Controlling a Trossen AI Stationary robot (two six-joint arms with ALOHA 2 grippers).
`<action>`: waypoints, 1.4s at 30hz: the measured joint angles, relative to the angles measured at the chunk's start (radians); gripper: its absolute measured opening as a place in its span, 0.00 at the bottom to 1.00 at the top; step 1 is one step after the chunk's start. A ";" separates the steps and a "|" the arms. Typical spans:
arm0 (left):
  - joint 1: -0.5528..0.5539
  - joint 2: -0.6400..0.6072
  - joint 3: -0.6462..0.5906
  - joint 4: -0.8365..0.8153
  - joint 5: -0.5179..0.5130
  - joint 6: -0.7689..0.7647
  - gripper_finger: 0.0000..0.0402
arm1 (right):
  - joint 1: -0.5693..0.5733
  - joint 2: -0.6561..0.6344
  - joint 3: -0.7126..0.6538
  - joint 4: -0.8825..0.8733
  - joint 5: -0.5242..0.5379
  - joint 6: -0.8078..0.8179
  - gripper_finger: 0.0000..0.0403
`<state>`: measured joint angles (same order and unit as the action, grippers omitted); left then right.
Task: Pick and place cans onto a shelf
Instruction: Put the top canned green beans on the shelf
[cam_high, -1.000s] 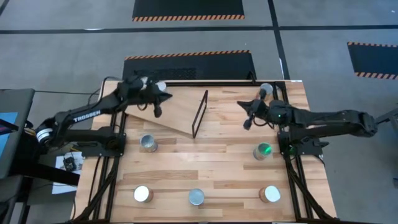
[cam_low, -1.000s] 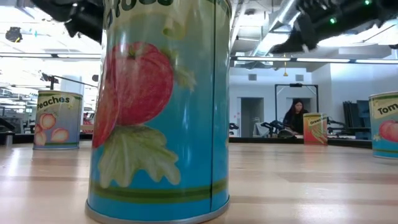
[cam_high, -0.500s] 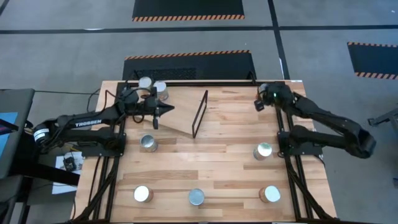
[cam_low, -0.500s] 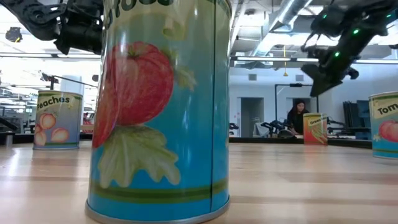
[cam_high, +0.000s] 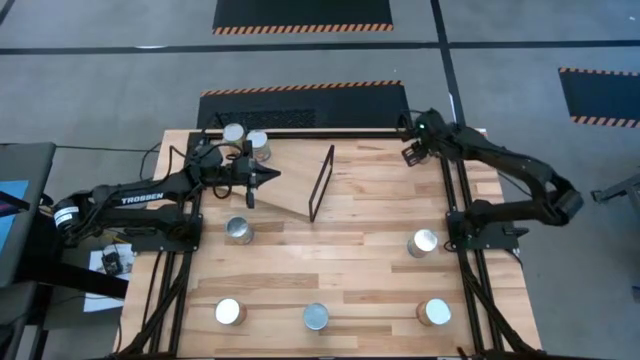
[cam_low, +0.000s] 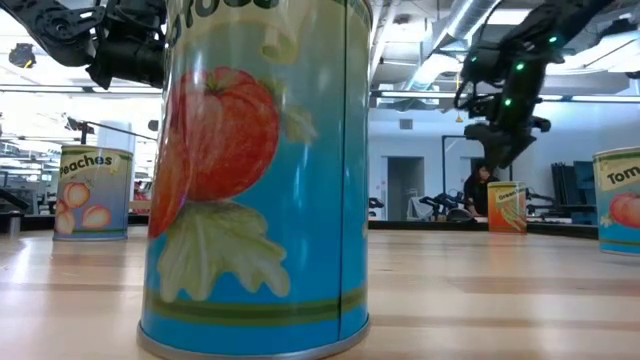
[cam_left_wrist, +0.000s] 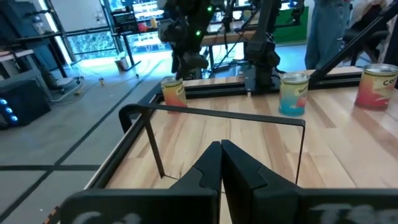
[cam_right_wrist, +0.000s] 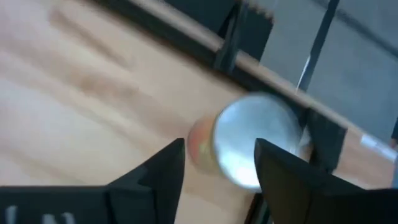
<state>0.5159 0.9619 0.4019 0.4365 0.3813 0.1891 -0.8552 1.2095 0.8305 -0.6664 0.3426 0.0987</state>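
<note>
Right gripper (cam_right_wrist: 217, 165): I see its fingers spread wide above the far-right corner can (cam_right_wrist: 252, 146).
Left gripper (cam_left_wrist: 221, 163): fingers closed, empty, over the shelf (cam_high: 285, 180).
Risk: I judge an off-centre descent could topple this can off the table (cam_high: 350, 265).

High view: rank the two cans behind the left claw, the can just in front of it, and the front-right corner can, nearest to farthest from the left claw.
1. Two cans behind the left claw, back-left edge.
2. Can in front, left side; too close to call against 1.
3. Front-right corner can, clearly farthest.
</note>
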 joint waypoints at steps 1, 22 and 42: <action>0.000 0.000 0.000 -0.002 0.000 0.000 0.00 | -0.005 0.027 0.015 -0.015 -0.001 -0.001 0.56; -0.005 0.000 0.000 -0.020 -0.001 0.011 0.00 | 0.023 0.249 0.213 -0.234 -0.029 -0.031 0.03; -0.005 0.000 0.000 -0.030 -0.061 -0.001 0.00 | 0.538 0.370 0.823 -0.044 -0.033 -0.276 0.01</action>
<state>0.5110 0.9619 0.4021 0.4066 0.3206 0.1883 -0.3174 1.5795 1.6532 -0.7102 0.3093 -0.1774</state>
